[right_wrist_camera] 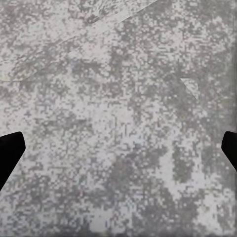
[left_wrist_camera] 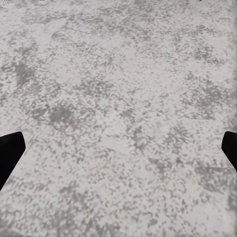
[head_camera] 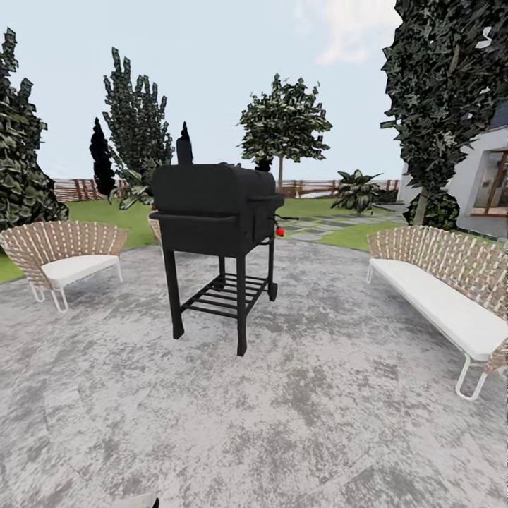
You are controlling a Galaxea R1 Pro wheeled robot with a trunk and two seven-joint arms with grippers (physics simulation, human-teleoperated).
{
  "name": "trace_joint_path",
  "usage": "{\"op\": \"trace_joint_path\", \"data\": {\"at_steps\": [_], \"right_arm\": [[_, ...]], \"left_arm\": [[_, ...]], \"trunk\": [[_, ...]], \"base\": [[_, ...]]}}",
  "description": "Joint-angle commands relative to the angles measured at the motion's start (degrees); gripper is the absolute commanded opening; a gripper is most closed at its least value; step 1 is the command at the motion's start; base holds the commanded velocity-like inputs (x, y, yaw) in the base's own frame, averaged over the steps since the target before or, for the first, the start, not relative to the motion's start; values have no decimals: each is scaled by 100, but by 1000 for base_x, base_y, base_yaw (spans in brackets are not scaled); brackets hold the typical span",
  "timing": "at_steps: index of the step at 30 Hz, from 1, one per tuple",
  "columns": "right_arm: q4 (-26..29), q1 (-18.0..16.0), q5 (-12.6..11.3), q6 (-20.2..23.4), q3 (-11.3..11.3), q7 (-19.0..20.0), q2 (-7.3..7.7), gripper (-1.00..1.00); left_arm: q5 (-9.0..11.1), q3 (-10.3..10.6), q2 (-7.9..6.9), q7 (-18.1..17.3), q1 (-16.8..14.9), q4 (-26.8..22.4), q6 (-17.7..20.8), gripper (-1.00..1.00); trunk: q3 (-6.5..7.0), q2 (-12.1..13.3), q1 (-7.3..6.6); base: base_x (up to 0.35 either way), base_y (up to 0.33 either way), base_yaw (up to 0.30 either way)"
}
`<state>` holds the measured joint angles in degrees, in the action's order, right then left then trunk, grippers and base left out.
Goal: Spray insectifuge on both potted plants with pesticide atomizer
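I stand on the round grey patio [head_camera: 296, 395] of the garden, with lawn [head_camera: 106, 212] and a brown slatted fence [head_camera: 77, 189] beyond it. The pesticide atomizer is not identifiable; a tiny red spot [head_camera: 280, 231] shows beside the grill, too small to tell what it is. Pointed speckled leaves [head_camera: 132, 189] stick out behind the grill's left side; I cannot tell whether they belong to a potted plant. My left gripper [left_wrist_camera: 118, 153] is open over bare stone, its dark fingertips [left_wrist_camera: 10, 154] far apart. The right gripper [right_wrist_camera: 118, 153] is likewise open above the paving, holding nothing.
A black barbecue grill [head_camera: 215, 212] on legs stands ahead in the middle of the patio. A wicker chair [head_camera: 60, 254] with a white cushion is at the left and a long wicker bench [head_camera: 451, 289] at the right. Stone slabs [head_camera: 324, 226] lead off behind the grill toward a house [head_camera: 487, 183].
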<state>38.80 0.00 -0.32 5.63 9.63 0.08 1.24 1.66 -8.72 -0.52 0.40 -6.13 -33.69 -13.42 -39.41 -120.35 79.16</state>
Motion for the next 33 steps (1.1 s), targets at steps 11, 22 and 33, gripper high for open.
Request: {"op": "trace_joint_path", "data": {"at_steps": [11, 22, 33], "right_arm": [[13, 0, -3, 34, 4, 9, 3, 100], [11, 0, -3, 34, 2, -12, -1, 100], [20, 0, 5, 34, 4, -13, -6, 100]], "left_arm": [[17, 2, 1, 4, -3, 3, -16, 100], [18, 2, 0, 4, -3, 3, -17, 100], [19, 2, 0, 4, -3, 3, -15, 100]], "trunk": [[-3, -2, -1], [-3, -2, -1], [-3, -2, -1]], "base": [[0, 0, -14], [0, 0, 0], [0, 0, 0]]}}
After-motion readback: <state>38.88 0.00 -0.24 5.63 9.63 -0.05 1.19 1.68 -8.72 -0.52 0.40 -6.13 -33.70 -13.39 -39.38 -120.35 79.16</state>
